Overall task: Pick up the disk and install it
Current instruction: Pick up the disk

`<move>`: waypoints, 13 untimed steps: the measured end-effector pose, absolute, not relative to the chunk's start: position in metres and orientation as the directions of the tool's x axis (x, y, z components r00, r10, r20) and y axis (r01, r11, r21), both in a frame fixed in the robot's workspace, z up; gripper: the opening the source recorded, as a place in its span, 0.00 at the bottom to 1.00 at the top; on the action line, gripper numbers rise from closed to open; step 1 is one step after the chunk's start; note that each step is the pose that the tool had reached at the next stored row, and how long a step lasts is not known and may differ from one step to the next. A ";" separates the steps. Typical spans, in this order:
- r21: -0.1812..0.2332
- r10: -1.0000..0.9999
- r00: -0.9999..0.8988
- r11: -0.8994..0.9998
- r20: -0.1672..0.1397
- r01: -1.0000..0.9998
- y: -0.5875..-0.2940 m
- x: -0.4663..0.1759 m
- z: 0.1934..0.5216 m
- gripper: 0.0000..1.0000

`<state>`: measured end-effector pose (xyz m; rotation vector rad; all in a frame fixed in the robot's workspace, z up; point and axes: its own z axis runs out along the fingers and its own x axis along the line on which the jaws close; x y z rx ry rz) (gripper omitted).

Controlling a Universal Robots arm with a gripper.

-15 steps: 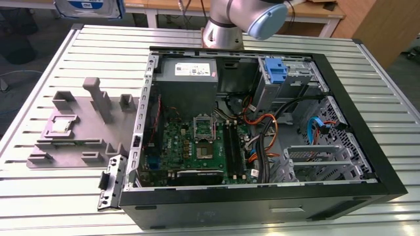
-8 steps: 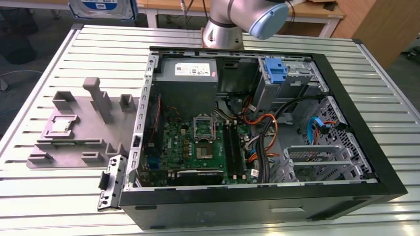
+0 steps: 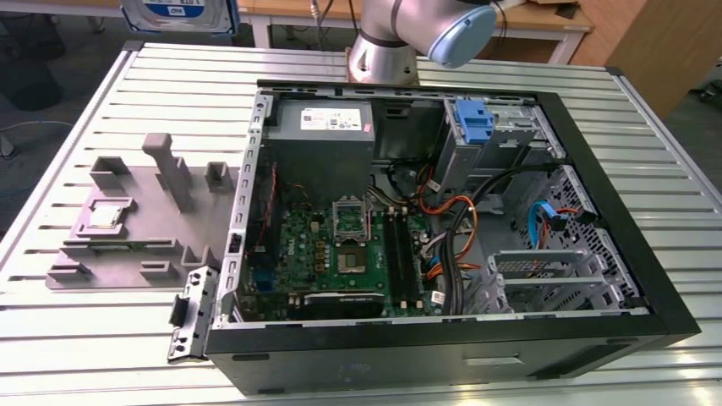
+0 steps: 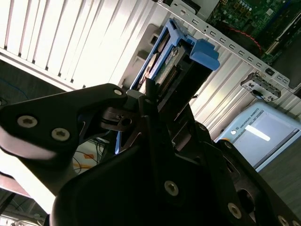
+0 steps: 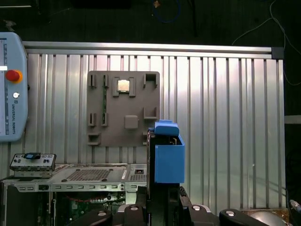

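Colours and patterns on record

We list the disk [image 5: 168, 157] with its blue carrier and a silver-grey metal edge. The gripper [image 4: 164, 101] is black, the table [image 3: 90, 338] silver with parallel ribs, the fixture plate [image 3: 124, 224] plain grey, the case [image 3: 451, 355] black, the motherboard [image 3: 321, 254] green and the cables [image 3: 457, 207] orange.

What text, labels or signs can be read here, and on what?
White label on the grey metal power supply box: print too small to read.
Pale blue teach pendant: one line of lettering, a brand name, left unquoted.
Blue-framed silver-grey metal disk, seen edge-on: nothing readable.
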<state>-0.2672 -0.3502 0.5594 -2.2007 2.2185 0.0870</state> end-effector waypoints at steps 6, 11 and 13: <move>0.029 -0.999 -0.009 0.007 -0.050 -1.000 -0.350 -0.258 0.559 0.35; 0.029 -0.999 -0.009 0.007 -0.050 -1.000 -0.350 -0.253 0.559 0.35; 0.028 -0.999 -0.009 0.007 -0.050 -1.000 -0.350 -0.253 0.559 0.35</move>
